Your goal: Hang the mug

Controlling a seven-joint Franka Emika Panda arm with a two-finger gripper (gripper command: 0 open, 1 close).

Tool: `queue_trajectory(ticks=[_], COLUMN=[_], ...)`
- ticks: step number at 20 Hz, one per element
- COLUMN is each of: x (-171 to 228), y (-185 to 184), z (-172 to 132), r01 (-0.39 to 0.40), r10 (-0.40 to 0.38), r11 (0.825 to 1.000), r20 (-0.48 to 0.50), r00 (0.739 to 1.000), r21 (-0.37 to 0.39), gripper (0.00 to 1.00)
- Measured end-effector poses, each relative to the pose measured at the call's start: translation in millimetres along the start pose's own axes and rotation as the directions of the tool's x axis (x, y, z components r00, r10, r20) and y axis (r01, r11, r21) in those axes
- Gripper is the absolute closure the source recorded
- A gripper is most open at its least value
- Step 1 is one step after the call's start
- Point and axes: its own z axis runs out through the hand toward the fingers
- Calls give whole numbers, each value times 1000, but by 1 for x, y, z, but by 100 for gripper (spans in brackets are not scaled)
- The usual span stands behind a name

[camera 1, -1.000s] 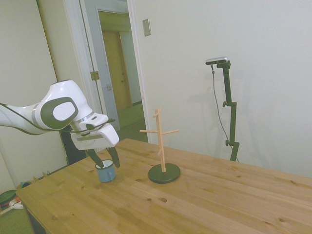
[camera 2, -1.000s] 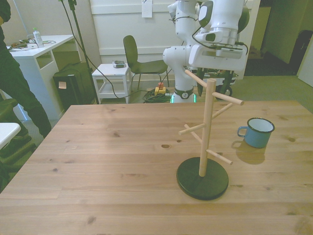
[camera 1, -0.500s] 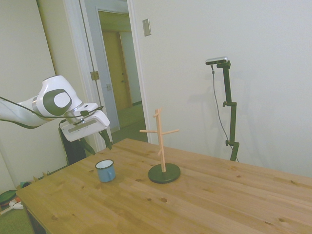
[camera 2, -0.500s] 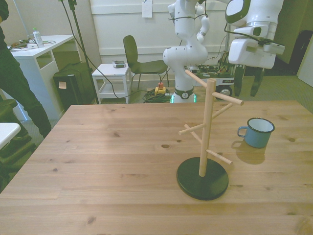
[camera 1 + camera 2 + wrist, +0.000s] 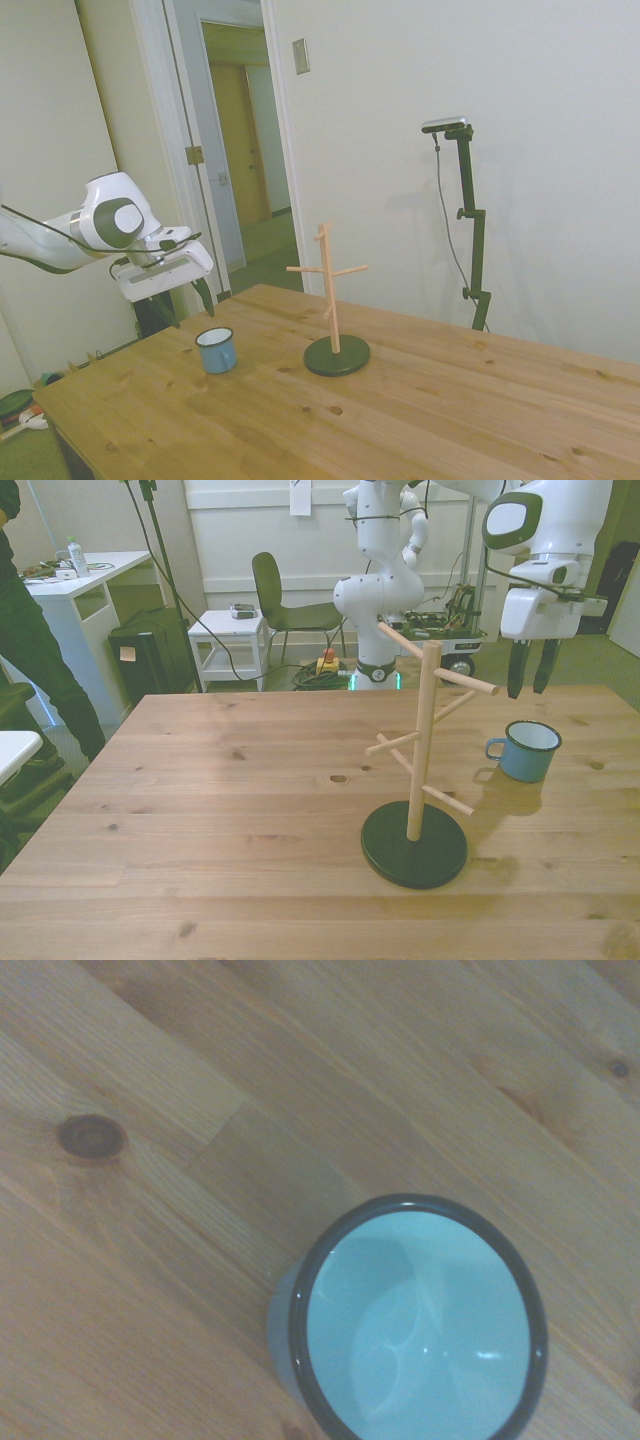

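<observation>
My tool [image 5: 527, 683] hangs empty, fingers wide apart, above mug [image 5: 526, 750] upright on worktop [image 5: 230, 810], right of peg stand [image 5: 418, 780] in front view. Off-centre descent risks tipping mug.

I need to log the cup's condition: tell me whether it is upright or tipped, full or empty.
Upright and empty. The mug stands on its base on the table, rim up, and the wrist view shows a bare white inside.
</observation>
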Motion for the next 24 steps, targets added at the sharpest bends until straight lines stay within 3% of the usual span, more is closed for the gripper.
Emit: queue_trajectory(ticks=[8,24], x=[18,28], y=[-13,-56], z=[30,60], r01=[34,103], r10=[-35,-104], r11=[999,995], r20=[44,74], r00=[998,992], r21=[11,15], gripper=[0,0])
